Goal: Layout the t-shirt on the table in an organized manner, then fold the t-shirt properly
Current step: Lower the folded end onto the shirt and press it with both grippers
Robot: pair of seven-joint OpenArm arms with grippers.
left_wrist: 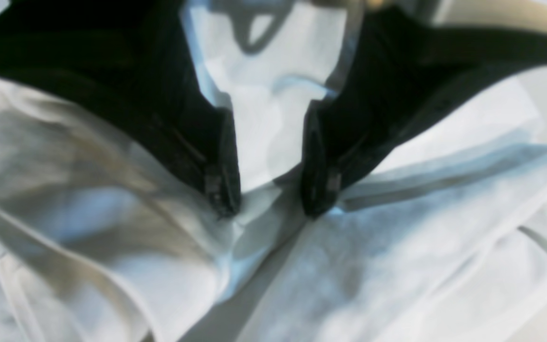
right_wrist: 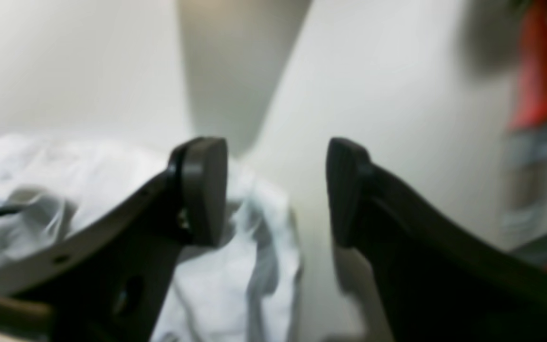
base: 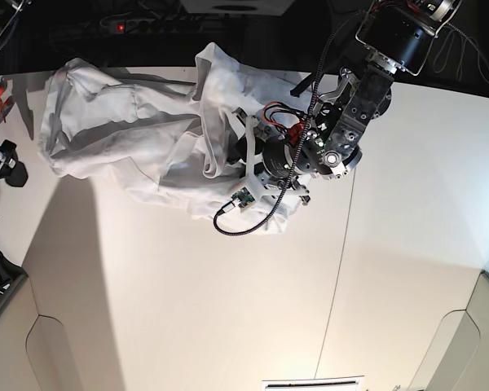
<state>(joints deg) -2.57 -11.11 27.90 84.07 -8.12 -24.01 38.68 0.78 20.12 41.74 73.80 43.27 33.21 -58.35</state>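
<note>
While the white t-shirt [base: 138,130] lies bunched and wrinkled at the far end of the table [base: 228,309], most of the tabletop stands bare, with a thin dark seam line [base: 336,277] running across it. One part of the cloth spreads out toward the far corner on the base view's left; another rises in a ridge beside the arm. Black cables [base: 253,216] loop over the shirt's near edge.

Seen from the left wrist view, the left gripper [left_wrist: 271,209] has its black jaws pressed down into the fabric [left_wrist: 373,266], a gap between the tips, with a fold of white cloth gathered up between them. Whether that fold is truly pinched or only pushed on, I cannot tell.

Over on the right wrist view, the right gripper [right_wrist: 276,190] has its jaws spread wide and released, with nothing between the pads [right_wrist: 204,190]. It hangs over bare tabletop just beside the crumpled shirt's edge [right_wrist: 254,266].
</note>
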